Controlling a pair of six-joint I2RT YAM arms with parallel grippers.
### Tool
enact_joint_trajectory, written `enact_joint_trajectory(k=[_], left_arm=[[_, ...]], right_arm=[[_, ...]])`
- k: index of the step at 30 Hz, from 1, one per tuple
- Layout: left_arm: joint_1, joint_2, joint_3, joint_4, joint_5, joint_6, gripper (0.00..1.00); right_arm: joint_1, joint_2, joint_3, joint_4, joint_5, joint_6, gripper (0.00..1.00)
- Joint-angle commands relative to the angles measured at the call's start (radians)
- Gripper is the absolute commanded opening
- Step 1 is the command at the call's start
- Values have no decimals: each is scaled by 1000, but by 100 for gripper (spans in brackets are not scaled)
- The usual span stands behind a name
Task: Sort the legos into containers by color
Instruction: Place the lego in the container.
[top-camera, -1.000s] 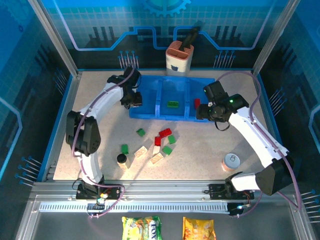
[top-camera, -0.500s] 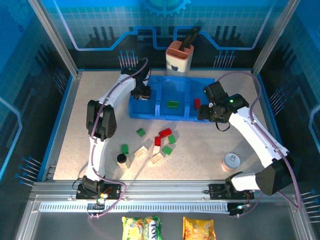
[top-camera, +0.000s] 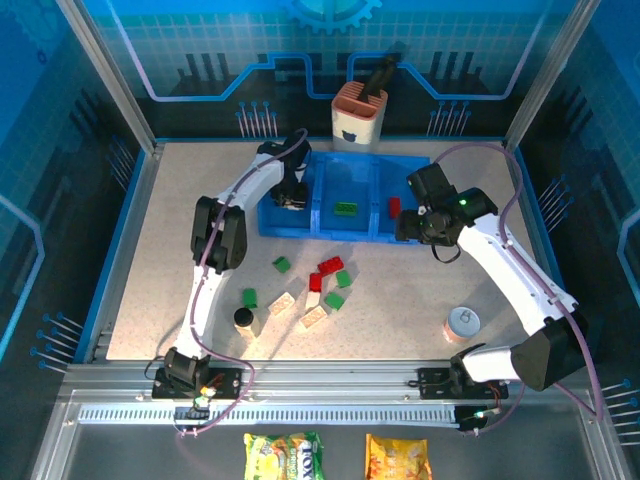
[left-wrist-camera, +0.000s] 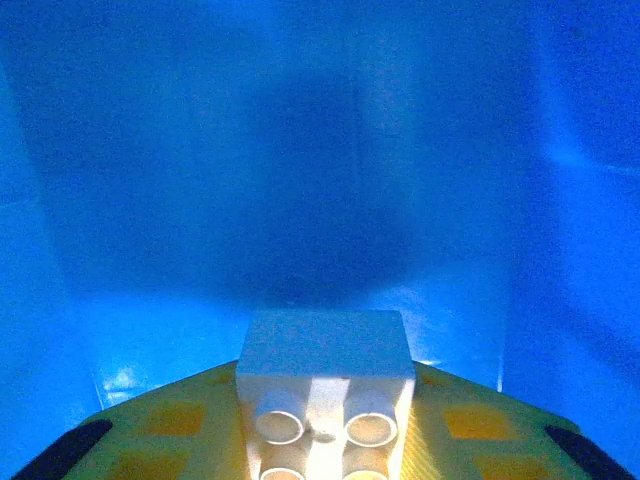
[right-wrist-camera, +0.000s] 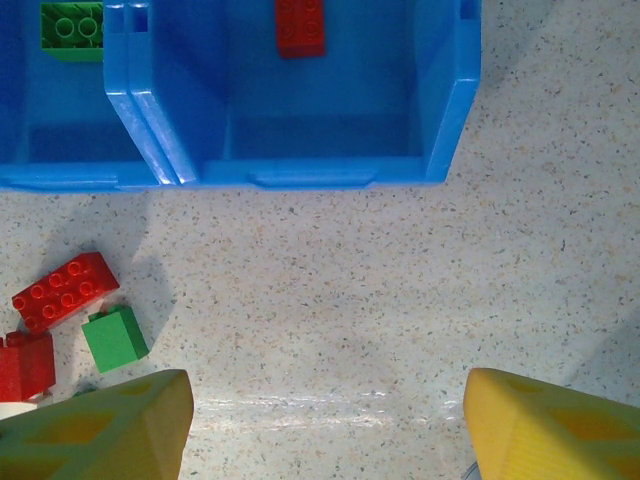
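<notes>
The left tool (top-camera: 291, 196) reaches into the left compartment of the blue tray (top-camera: 330, 234), its jaws drawn close on a cream brick (left-wrist-camera: 325, 355) pinched between the yellow fingers (left-wrist-camera: 170, 420). Blue walls surround the brick on all sides. Its studs face back toward the wrist camera and a smooth side faces the compartment floor; its long axis cannot be judged.

The right tool (right-wrist-camera: 330, 420) hangs over bare bench (right-wrist-camera: 330, 300) just in front of the tray's right compartment, jaws wide apart and holding nothing. A red brick (right-wrist-camera: 300, 25) lies in that compartment, long axis running toward the tray's far wall. A green brick (top-camera: 346, 208) lies in the middle compartment, long axis along the tray's length. Loose bricks, among them a red one (right-wrist-camera: 65, 292) and a green one (right-wrist-camera: 114, 338), lie on the bench in front of the tray.
</notes>
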Motion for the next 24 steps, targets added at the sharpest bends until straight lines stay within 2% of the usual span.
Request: enact_joint_trajectory(k=[1,12,24], left_arm=[[-4,35,44,-30,-28,8,35],[-3,85,86,-37,-48,6,39],[-3,43,86,-38,-30,-12,44]], right_arm=[[3,-20,23,-23,6,0,73],[2,-26,29,-35,5,5,73],[16,-27,59,-44,4,10,73]])
